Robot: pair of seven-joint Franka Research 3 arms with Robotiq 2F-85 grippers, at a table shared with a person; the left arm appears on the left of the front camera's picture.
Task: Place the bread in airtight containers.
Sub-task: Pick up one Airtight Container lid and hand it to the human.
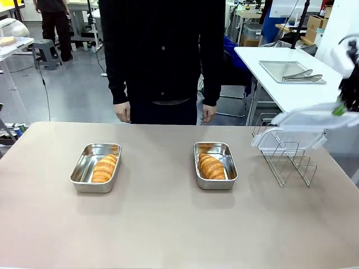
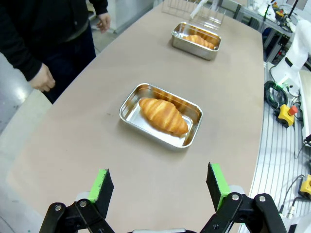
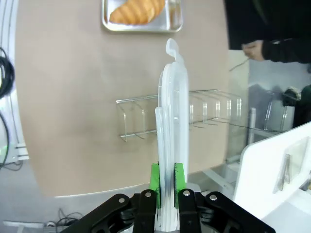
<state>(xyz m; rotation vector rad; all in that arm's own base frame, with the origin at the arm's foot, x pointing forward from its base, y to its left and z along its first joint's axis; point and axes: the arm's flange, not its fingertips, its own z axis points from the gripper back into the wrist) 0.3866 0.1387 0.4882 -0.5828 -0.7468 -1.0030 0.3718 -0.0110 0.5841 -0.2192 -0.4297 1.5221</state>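
Two steel airtight containers stand on the table, each with one golden croissant of the bread inside. The left container (image 1: 79, 172) holds a croissant (image 1: 104, 168), and the right container (image 1: 230, 166) holds the other croissant (image 1: 211, 167). My left gripper (image 2: 159, 184) hangs open above the table, short of the near container (image 2: 129, 105) and its croissant (image 2: 163, 115). At the far right, my right gripper (image 1: 340, 110) (image 3: 166, 177) is shut on the edge of a clear plastic lid (image 1: 305, 119) (image 3: 172, 121), held above the wire rack (image 1: 289, 159). The right wrist view looks past the lid at a container (image 3: 141, 27) with a croissant (image 3: 137, 10).
A person in black stands at the far edge with hands (image 1: 122, 112) (image 1: 208, 114) hanging down. Another clear lid (image 1: 280, 140) rests on the rack. A white side table (image 1: 291, 92) behind carries a flat tray (image 1: 275, 73) and tongs (image 1: 303, 75). The near half of the table (image 1: 168, 230) is bare.
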